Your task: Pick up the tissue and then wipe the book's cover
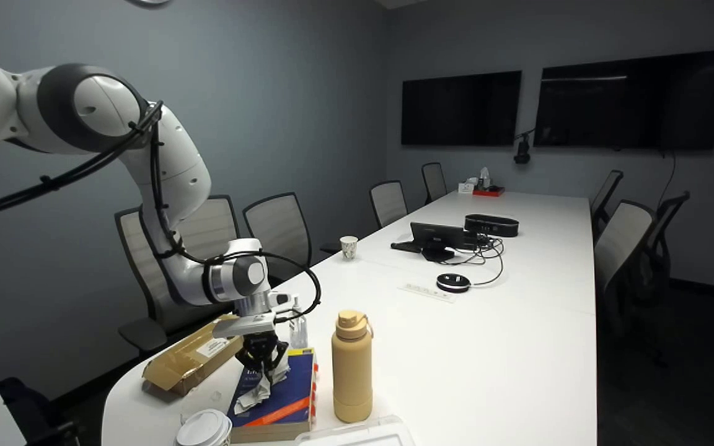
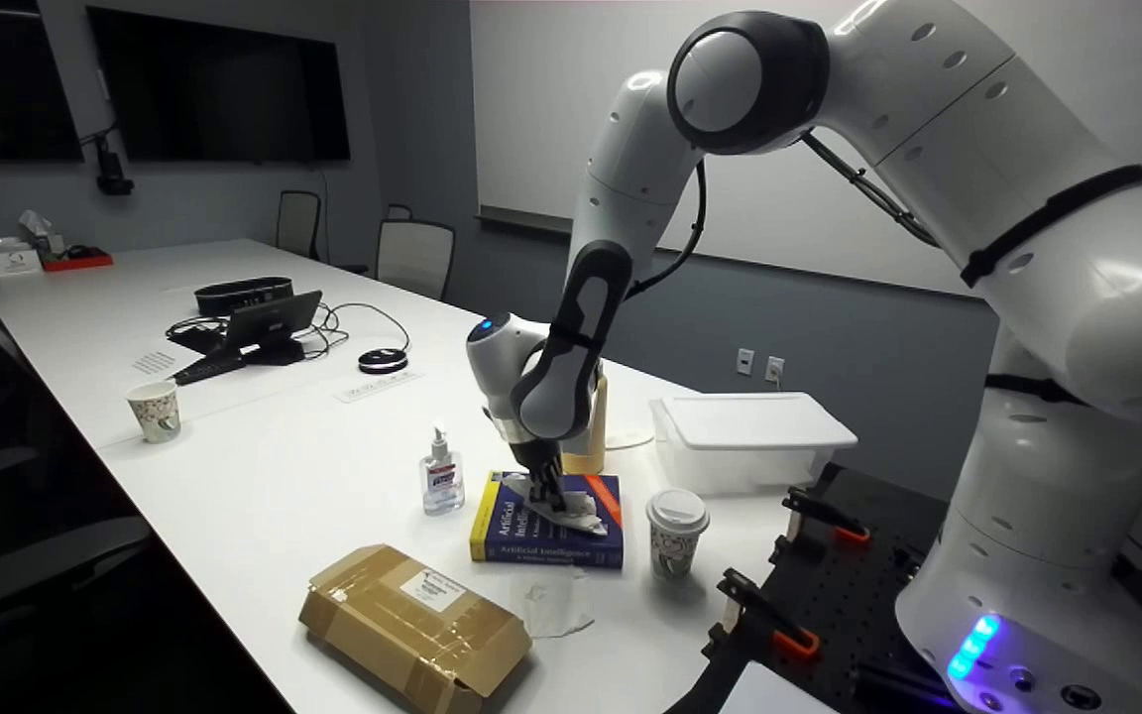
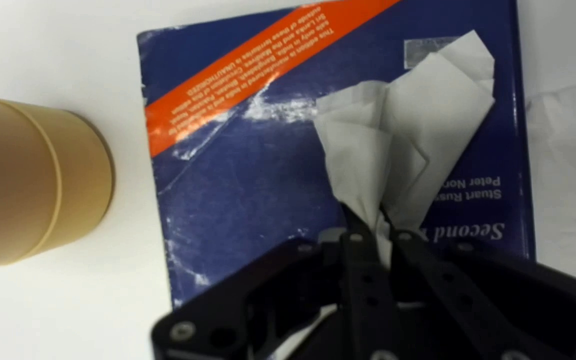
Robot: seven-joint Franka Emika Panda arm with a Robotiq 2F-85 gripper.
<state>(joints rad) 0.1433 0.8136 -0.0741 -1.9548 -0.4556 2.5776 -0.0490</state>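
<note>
The book (image 1: 300, 378) lies flat on the white table, blue cover up with an orange diagonal band. It also shows in an exterior view (image 2: 551, 552) and in the wrist view (image 3: 248, 195). My gripper (image 3: 370, 217) points down over the cover, its fingers shut on a crumpled white tissue (image 3: 423, 105). In both exterior views the gripper (image 1: 264, 370) (image 2: 549, 496) is low over the book, and the tissue (image 1: 256, 396) (image 2: 581, 512) spreads from the fingertips across the cover. The tissue appears to touch the cover. The part between the fingers is mostly hidden.
A tan bottle (image 1: 352, 371) stands close beside the book. A sanitizer bottle (image 2: 442, 481), a lidded paper cup (image 2: 675, 535), a brown cardboard box (image 2: 402, 620) and a lidded plastic bin (image 2: 754, 426) surround it. A thin pale sheet (image 2: 556, 602) lies by the spine.
</note>
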